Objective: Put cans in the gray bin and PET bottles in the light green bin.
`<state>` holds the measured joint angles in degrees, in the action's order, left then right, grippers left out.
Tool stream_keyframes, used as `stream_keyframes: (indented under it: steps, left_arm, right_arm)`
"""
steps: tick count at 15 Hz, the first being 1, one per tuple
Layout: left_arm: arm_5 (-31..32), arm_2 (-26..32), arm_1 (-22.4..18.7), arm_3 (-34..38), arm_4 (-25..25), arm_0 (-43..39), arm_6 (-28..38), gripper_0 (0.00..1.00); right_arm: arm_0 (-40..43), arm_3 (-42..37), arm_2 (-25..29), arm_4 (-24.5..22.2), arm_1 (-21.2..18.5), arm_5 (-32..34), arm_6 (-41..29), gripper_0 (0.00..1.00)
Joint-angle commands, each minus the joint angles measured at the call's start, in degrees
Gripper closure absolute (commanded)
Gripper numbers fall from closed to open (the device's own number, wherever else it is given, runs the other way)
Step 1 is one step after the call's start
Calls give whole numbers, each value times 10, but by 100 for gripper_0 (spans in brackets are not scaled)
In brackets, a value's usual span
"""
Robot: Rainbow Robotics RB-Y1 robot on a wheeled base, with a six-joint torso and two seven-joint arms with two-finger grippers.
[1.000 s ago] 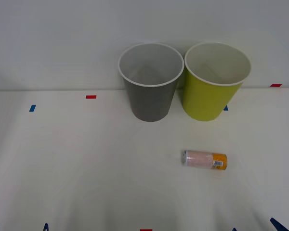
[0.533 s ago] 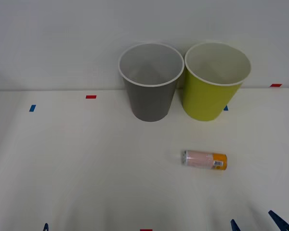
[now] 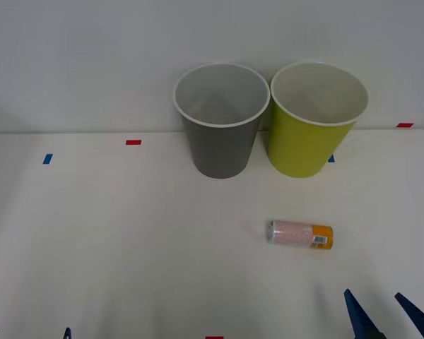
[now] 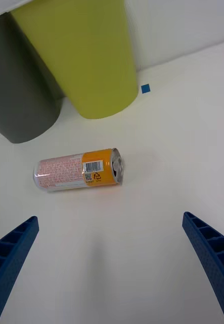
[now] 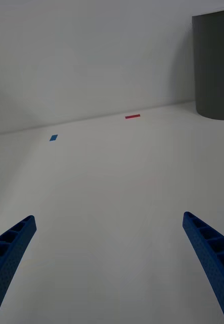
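The right gripper (image 3: 386, 316) has its blue fingers (image 4: 10, 253) spread wide, holding nothing. The can (image 4: 79, 170) lies on its side on the white table (image 3: 127, 247) just beyond them, untouched. Behind it stand the gray bin (image 3: 221, 120) and green bin (image 3: 314, 120), side by side. The left gripper (image 5: 109, 268) waits wide open at the table's near edge.

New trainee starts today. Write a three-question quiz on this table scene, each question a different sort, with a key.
1. True or false: the can stands upright on the table.
2. Which bin is nearer the can? A) the gray bin B) the light green bin
3. Fill in: the right hand hovers near the table's front edge with its fingers ____.

Key
1. False: it lies on its side, apart from both bins.
2. B.
3. Open. The left hand, also open, sits at the front left edge.
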<state>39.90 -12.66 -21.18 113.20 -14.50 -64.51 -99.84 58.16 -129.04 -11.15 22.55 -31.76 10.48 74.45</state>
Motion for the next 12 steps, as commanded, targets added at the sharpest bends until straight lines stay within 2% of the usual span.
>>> stream_keyframes:
  steps: [1,5,8,9,12]
  left_arm:
    - [0,0,0,0,0,0,0,0]
    - [0,0,0,0,0,0,0,0]
    - [0,0,0,0,0,0,0,0]
    - [0,0,0,0,0,0,0,0]
    - [0,0,0,0,0,0,0,0]
  right_arm:
    - [-43,-21,20,57,21,-77,-3,1]
    - [-75,-30,52,70,14,-139,-8,1]
    - [-77,-32,54,81,1,-143,-28,1]
    - [-79,-33,54,85,-5,-150,-56,1]
    - [-85,-86,67,88,-14,-251,-171,1]
